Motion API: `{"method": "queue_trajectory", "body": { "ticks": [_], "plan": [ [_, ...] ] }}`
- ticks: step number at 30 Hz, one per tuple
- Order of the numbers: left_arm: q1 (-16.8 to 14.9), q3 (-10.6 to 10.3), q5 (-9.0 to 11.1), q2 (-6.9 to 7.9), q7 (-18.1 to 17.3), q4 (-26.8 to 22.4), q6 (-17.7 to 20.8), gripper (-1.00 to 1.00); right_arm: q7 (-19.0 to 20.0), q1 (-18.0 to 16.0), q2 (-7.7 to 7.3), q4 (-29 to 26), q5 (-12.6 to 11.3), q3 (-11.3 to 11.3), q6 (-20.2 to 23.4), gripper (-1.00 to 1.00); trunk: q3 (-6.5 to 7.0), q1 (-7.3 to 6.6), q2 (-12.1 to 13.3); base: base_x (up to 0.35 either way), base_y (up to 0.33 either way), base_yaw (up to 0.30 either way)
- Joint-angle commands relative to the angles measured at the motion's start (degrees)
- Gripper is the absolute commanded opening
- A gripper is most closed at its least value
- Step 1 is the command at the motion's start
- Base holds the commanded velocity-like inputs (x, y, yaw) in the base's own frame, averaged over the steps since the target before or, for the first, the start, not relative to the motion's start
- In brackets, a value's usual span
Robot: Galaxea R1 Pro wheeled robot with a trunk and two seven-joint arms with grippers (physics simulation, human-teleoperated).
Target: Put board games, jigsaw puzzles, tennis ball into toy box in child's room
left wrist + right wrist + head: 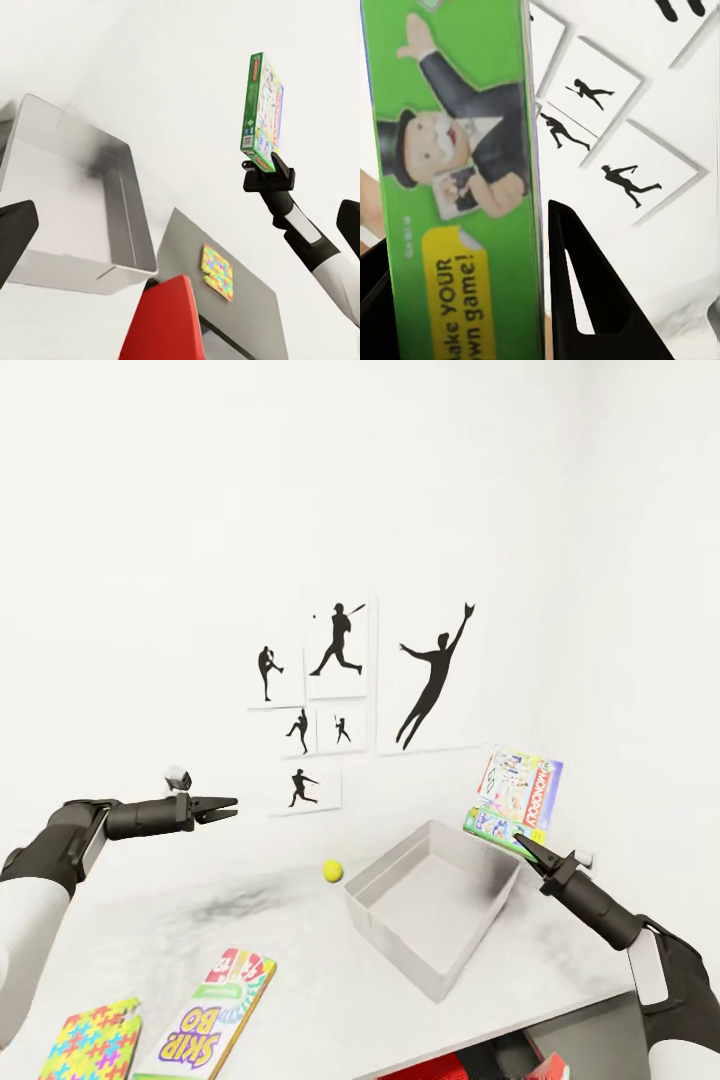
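Note:
My right gripper [527, 849] is shut on the lower edge of a green-edged Monopoly board game [518, 796], holding it upright in the air over the far right corner of the toy box [432, 916]. The left wrist view shows the same board game [262, 112] above my right gripper [260, 166]. A black finger [585, 300] presses the game's green edge [457, 187]. The yellow tennis ball [332, 871] lies on the table [150, 930] left of the box. A Skip-Bo board game [214, 1015] and a jigsaw puzzle [98, 1046] lie near the front edge. My left gripper [226, 808] hovers open, empty, above the table's left.
Baseball silhouette pictures [340, 690] hang on the white wall behind the table. A second jigsaw puzzle [217, 271] lies on the lower dark grey cabinet top [247, 307]. Something red [163, 322] sits beside the cabinet below the table edge.

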Motion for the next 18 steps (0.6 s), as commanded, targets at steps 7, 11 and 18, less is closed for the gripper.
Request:
{"method": "queue_trajectory", "body": {
  "ticks": [7, 11, 18],
  "plan": [
    [0.0, 0.05, -0.14, -0.06, -0.28, -0.01, 0.6, 1.0, 0.08, -0.04, 0.0, 0.04, -0.15, -0.03, 0.32, -1.0, -0.5, 0.02, -0.05, 0.11, 0.009, -0.198],
    [0.0, 0.05, -0.14, -0.07, -0.28, -0.01, 0.6, 1.0, 0.08, -0.03, 0.05, 0.04, -0.14, -0.02, 0.29, -1.0, -0.79, 0.02, -0.05, 0.163, 0.018, -0.19],
    [0.0, 0.05, -0.14, -0.08, -0.28, -0.01, 0.6, 1.0, 0.16, -0.02, 0.24, -0.02, -0.05, -0.04, 0.2, -1.0, -1.14, 0.02, -0.05, 0.029, 0.003, -0.102]
  ]
}}
